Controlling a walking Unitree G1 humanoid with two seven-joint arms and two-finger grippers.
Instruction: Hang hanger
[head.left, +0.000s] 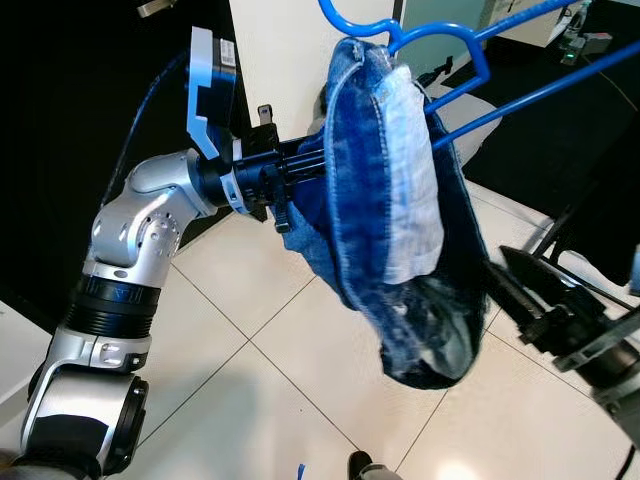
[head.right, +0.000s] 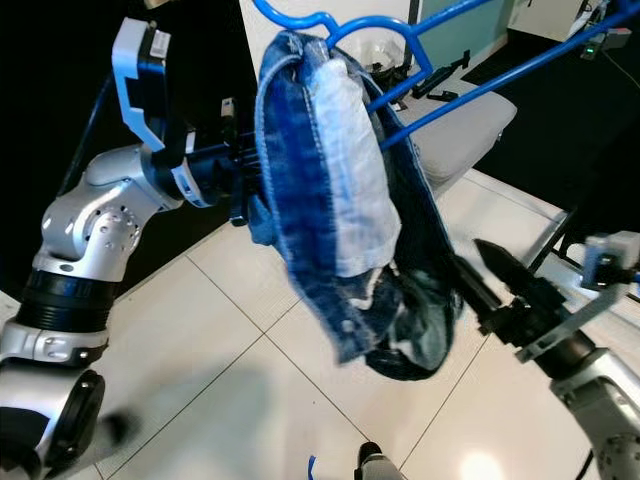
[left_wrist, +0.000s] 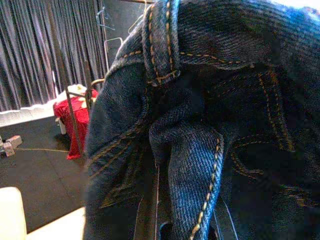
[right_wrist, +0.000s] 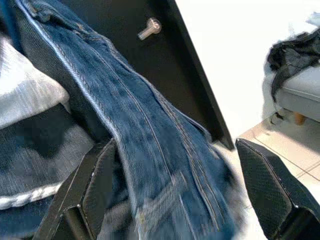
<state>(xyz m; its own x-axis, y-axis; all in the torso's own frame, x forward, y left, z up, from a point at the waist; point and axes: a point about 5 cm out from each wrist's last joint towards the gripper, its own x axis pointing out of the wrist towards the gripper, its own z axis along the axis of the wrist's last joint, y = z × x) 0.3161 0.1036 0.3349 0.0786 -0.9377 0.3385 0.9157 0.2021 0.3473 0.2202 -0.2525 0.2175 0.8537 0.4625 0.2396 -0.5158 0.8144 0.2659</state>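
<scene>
Blue denim jeans (head.left: 400, 230) with a white lining patch hang bunched from a blue plastic hanger (head.left: 455, 42) held up in the air in front of me. My left gripper (head.left: 305, 165) reaches in from the left at waistband height and is shut on the jeans' edge; in the left wrist view the denim folds (left_wrist: 200, 150) cover its fingers. My right gripper (head.right: 472, 265) comes up from the lower right and stands open. In the right wrist view a strip of the denim (right_wrist: 150, 135) hangs between its two spread black fingers (right_wrist: 265, 185).
Pale tiled floor (head.left: 280, 400) lies below. A white wall panel (head.left: 290, 50) and a black panel (head.left: 70, 90) stand behind. A grey seat (head.right: 470, 130) with a dark garment (right_wrist: 292, 52) sits at the back right. Black stand legs (head.left: 565, 215) rise on the right.
</scene>
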